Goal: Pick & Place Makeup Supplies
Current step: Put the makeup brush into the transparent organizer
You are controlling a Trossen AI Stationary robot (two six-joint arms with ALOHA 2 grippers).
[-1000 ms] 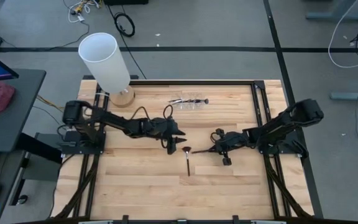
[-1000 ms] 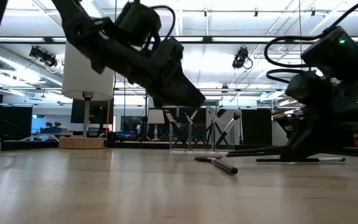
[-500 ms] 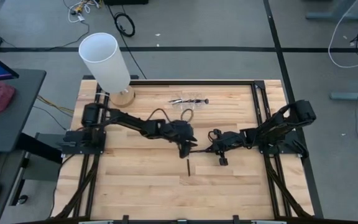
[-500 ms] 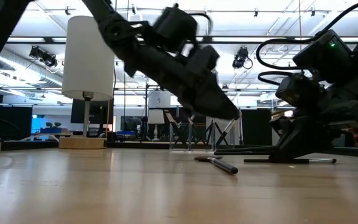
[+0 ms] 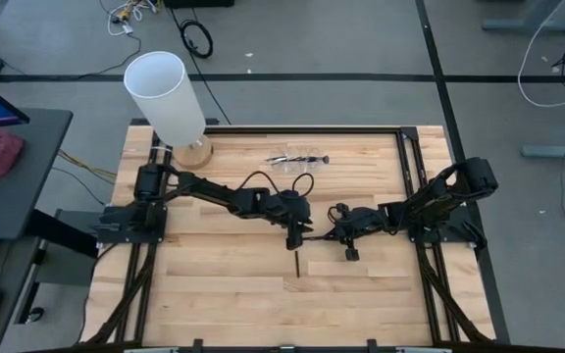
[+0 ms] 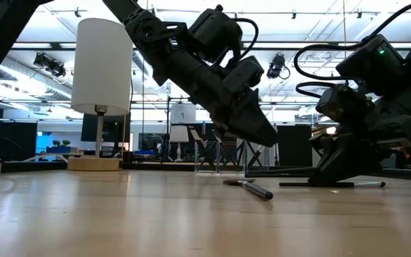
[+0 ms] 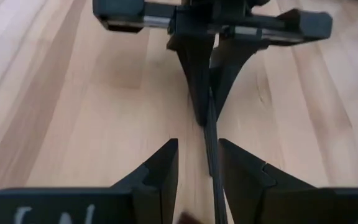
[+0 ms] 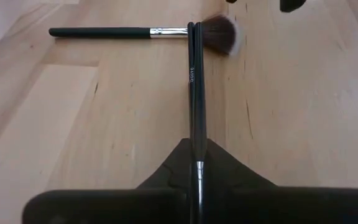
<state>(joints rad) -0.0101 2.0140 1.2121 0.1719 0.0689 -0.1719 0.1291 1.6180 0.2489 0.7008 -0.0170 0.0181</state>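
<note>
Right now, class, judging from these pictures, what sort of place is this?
Probably a robotics lab or workshop: two arms are mounted on a framed wooden table, loose cables lie on the grey floor, and the low view shows track lights on an open ceiling.

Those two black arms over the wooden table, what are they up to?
They are handling makeup brushes. The right end effector is shut on two thin dark brushes, held low and pointing toward the table's middle. The left end effector faces it with its fingers still above those brushes' handles, as if to take them over. Another brush with a fluffy head lies on the table below, and more wait near the far edge.
</note>
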